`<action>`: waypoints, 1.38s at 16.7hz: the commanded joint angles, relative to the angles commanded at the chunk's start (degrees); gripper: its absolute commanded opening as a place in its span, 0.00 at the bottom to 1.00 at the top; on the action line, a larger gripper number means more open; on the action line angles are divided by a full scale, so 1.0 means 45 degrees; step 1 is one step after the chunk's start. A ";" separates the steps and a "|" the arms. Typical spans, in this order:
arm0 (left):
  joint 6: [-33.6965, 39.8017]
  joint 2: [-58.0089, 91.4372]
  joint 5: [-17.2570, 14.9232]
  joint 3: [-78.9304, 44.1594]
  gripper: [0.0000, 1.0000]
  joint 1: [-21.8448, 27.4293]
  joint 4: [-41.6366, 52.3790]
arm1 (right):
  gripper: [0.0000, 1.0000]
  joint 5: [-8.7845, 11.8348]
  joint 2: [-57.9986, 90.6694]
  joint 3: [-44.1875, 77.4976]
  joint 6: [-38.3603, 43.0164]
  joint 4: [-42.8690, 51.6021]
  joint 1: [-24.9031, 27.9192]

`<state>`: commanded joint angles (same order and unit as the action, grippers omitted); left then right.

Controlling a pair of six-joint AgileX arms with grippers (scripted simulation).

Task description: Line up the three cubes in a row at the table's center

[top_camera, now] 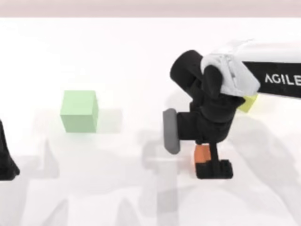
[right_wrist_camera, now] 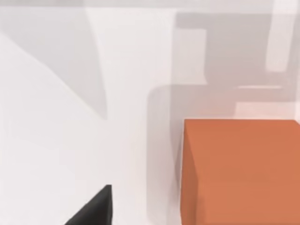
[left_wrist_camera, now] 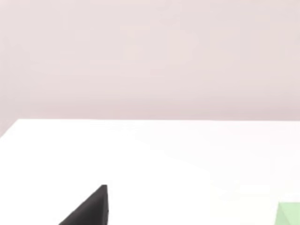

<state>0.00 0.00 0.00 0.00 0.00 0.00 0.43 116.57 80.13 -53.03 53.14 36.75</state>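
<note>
The right gripper (top_camera: 207, 160) is hanging directly over the small orange cube (top_camera: 201, 153), right of the table's (top_camera: 117, 56) centre; its fingers are not gripping it. The yellow-green cube (top_camera: 249, 102) is peeking out from under that arm, and the large pale green cube (top_camera: 79, 111) is sitting well apart to the left, nearer the parked left arm (top_camera: 7, 162). All three are matte, sharp-edged blocks.

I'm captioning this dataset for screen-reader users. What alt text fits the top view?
The right gripper is down at the small orange cube near the white table's centre, its arm partly hiding the yellow-green cube. The large pale green cube sits alone to the left; the left gripper is parked at the left edge.
</note>
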 joint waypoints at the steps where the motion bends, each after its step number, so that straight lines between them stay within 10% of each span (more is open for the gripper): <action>1: 0.0000 0.0000 0.0000 0.0000 1.00 0.0000 0.0000 | 1.00 0.0003 -0.0073 0.0215 -0.0027 0.0294 0.0027; 14: 0.0000 0.0000 0.0000 0.0000 1.00 0.0000 0.0000 | 1.00 0.0002 -0.0705 0.2232 0.0022 0.3084 -0.0102; 23: 0.0000 0.0000 0.0000 0.0000 1.00 0.0000 0.0000 | 1.00 -0.0098 0.3360 0.8591 0.1731 0.5295 -0.3307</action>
<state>0.00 0.00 0.00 0.00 0.00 0.00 -0.01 131.69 118.79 -45.24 76.97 21.87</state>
